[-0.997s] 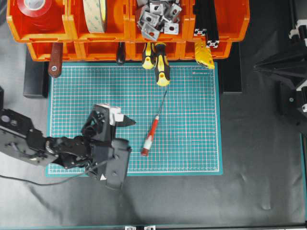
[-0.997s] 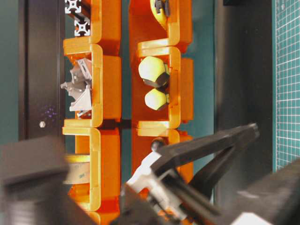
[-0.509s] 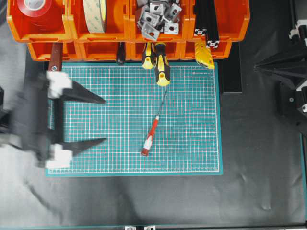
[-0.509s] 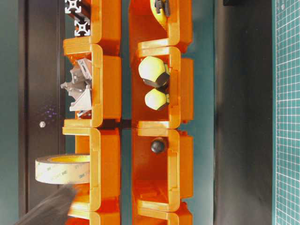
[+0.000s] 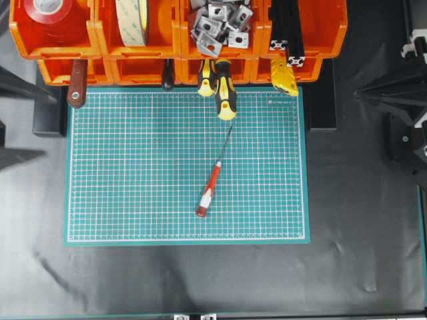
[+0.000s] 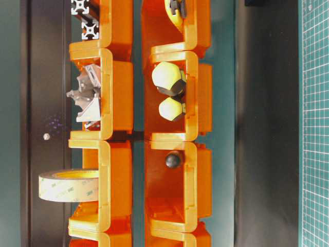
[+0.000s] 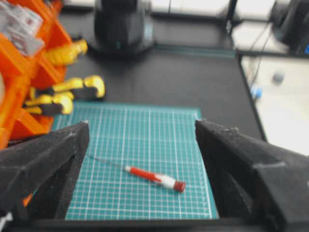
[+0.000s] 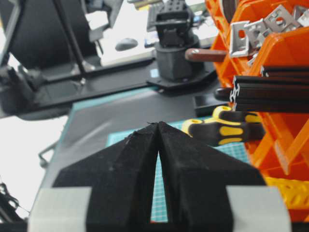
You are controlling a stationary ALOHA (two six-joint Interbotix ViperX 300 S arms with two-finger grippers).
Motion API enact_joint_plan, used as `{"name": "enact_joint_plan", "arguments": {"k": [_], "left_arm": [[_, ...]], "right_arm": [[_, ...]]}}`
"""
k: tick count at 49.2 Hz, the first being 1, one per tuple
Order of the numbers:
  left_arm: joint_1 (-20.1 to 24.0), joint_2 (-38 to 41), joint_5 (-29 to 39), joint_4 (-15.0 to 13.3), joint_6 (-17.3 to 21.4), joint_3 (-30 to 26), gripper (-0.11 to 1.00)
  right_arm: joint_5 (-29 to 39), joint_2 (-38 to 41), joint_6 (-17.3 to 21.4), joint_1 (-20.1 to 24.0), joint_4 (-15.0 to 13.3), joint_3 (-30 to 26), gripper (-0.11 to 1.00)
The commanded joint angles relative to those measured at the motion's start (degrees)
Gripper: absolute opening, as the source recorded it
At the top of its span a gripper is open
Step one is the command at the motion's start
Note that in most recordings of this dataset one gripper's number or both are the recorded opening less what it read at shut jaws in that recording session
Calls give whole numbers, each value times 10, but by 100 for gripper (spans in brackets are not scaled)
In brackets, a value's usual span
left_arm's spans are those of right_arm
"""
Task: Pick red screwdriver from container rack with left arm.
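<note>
The red screwdriver (image 5: pixel 208 190) lies loose on the green mat (image 5: pixel 133 200), butt toward the front, thin shaft pointing at the orange container rack (image 5: pixel 173 40). My left gripper (image 5: pixel 50 127) is open and empty at the far left edge, only its two dark fingers showing, well apart from the screwdriver. In the left wrist view the screwdriver (image 7: pixel 154 178) lies on the mat between and beyond the wide-spread jaws of the left gripper (image 7: pixel 142 125). My right gripper (image 5: pixel 357 95) is shut and empty at the right, off the mat; its tips (image 8: pixel 158 124) meet in the right wrist view.
Two yellow-and-black screwdrivers (image 5: pixel 225 90) stick out of the rack's lower row over the mat. A flat dark-red handle with an eyelet (image 5: pixel 75 83) hangs at the left. Bins hold tape rolls (image 5: pixel 133 20), metal brackets (image 5: pixel 217 23) and black extrusions (image 5: pixel 287 30).
My left arm has swung from the mat's front left, near the screwdriver, out to the left edge with jaws spread wide. The screwdriver has not moved. The right arm is still.
</note>
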Motion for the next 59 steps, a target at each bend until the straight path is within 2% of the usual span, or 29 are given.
{"name": "enact_joint_plan", "arguments": {"k": [1, 9, 16, 29, 37, 46, 59], "left_arm": [[-1, -33, -2, 2, -1, 14, 85], [0, -79, -3, 2, -1, 35, 85], [1, -97, -1, 2, -1, 41, 85], [2, -98, 0, 2, -1, 44, 85], [2, -97, 11, 2, -2, 64, 85], [1, -92, -11, 1, -1, 69, 85], [5, -101, -11, 2, 1, 68, 84]], "right_arm": [[-6, 4, 11, 1, 2, -19, -1], [-7, -1, 30, 3, 1, -22, -1], [-7, -5, 30, 3, 2, -25, -1], [13, -11, 33, 4, 2, -19, -1], [11, -12, 50, 4, 2, -19, -1], [15, -17, 54, 4, 2, -16, -1], [-6, -17, 54, 4, 2, -4, -1]]}}
